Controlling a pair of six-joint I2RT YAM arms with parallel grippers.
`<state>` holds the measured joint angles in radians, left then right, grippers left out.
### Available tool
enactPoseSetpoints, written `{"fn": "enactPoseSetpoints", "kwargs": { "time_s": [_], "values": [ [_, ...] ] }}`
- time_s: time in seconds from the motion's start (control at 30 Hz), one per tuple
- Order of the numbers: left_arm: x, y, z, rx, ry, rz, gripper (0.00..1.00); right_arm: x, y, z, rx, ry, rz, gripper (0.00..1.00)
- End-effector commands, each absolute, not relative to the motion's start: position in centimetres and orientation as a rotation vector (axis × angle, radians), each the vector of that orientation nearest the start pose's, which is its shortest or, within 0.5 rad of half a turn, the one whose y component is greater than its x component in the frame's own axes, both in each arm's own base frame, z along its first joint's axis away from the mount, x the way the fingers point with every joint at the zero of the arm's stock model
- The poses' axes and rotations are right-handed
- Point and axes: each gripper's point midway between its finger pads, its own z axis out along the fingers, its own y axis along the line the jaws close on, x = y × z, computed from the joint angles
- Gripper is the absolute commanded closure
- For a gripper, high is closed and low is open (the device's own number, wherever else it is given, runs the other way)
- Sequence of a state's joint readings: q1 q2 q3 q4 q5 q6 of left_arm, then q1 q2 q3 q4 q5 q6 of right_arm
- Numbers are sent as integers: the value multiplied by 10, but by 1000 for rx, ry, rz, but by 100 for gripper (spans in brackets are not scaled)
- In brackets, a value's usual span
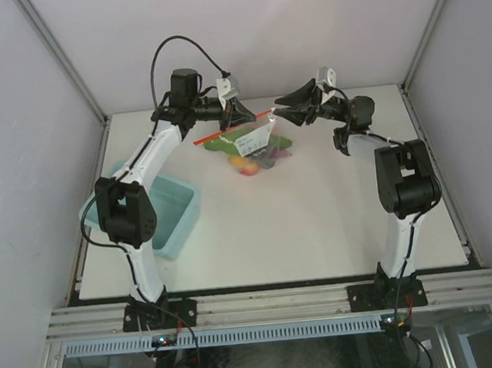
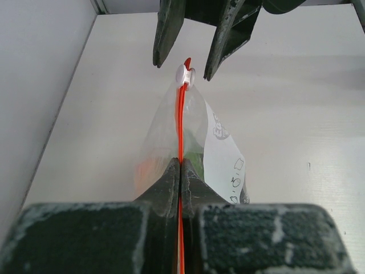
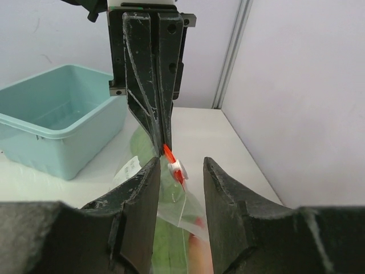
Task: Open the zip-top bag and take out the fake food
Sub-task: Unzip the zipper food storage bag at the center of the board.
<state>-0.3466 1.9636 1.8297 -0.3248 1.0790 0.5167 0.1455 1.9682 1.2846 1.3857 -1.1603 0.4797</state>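
In the overhead view, the bag [image 1: 255, 142] is seen in the upper middle of the frame, above the white table [image 1: 318, 221], between the two arms. Its red-orange zip strip [image 2: 181, 123] is held uppermost and runs slantwise from lower left to upper right. The clear plastic hangs below the strip. Whether the bottom of the bag rests on the table cannot be told.

The left gripper [image 2: 180, 165] is clamped tight on the zip strip. In its own wrist view the two fingers are seen pressed together at the bottom centre, with the red line running up from between them. The bag is thus held by its top edge.

The right gripper [image 3: 181, 162] is placed at the far end of the strip, at the upper centre of the left wrist view. Its jaws stand apart, one on each side of the small white slider [image 2: 185, 74]. A narrow gap is seen on each side of the slider, so nothing is gripped by it.

The toy food [image 1: 257, 159] is inside the bag. It is seen from above as a cluster of yellow, green, orange and dark pieces at the lower end of the plastic. A white label is seen on the side of the bag.

A light blue bin [image 1: 170, 218] stands at the left of the table, beside the left arm and well apart from the bag.
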Motion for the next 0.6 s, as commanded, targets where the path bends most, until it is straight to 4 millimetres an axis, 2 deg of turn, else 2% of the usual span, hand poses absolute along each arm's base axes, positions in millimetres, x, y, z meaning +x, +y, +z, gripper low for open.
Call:
{"fn": "enactPoseSetpoints", "kwargs": {
  "time_s": [0.0, 0.57],
  "values": [
    [415, -311, 318, 1373, 1195, -938, 100, 445, 236, 309, -995, 958, 1022, 65],
    [417, -311, 320, 1358, 1208, -940, 100, 437, 245, 304, -1060, 951, 1038, 84]
  ]
}}
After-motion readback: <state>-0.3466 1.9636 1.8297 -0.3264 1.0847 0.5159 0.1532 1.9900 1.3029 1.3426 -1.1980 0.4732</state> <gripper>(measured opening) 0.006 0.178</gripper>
